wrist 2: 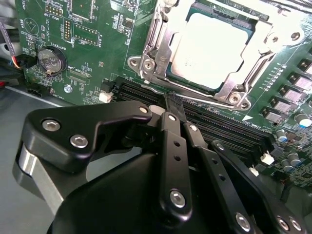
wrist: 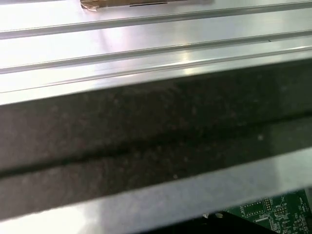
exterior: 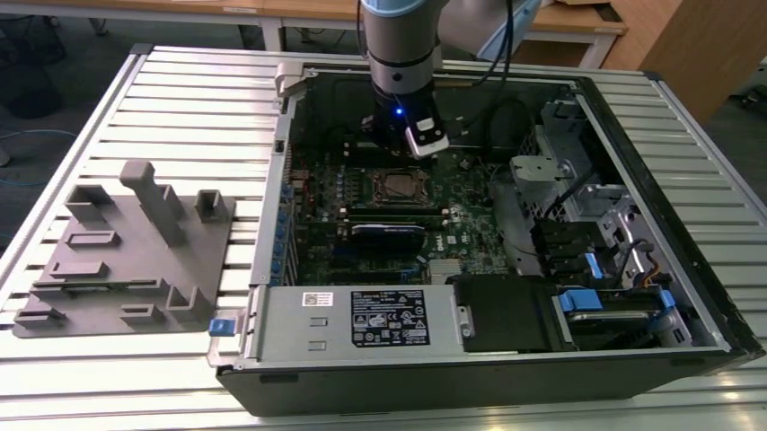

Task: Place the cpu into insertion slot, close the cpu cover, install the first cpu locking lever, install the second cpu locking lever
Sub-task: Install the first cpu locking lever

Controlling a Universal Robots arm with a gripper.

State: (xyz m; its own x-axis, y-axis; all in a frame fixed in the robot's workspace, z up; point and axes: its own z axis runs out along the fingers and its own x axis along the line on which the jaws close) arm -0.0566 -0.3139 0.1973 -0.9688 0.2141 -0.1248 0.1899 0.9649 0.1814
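The cpu (wrist 2: 212,46), with its pale metal top, sits in the insertion slot (exterior: 397,187) on the green board. The silver cpu cover (wrist 2: 229,87) lies down flat around it as a frame. A thin metal lever rod (wrist 2: 195,95) runs along the socket edge closest to my fingertips. My gripper (wrist 2: 173,103) is shut with nothing between its black fingers, its tips hovering just short of that edge, over the long black memory slots (wrist 2: 219,124). In the exterior view the gripper (exterior: 416,144) hangs inside the open computer case, just behind the socket.
The case walls (exterior: 282,171) surround the board. A power supply (exterior: 359,316) and drive bays (exterior: 599,296) fill the front and the exterior view's right. A grey fixture (exterior: 132,251) lies on the slatted table (wrist: 146,34). A coin battery (wrist 2: 51,59) sits on the board.
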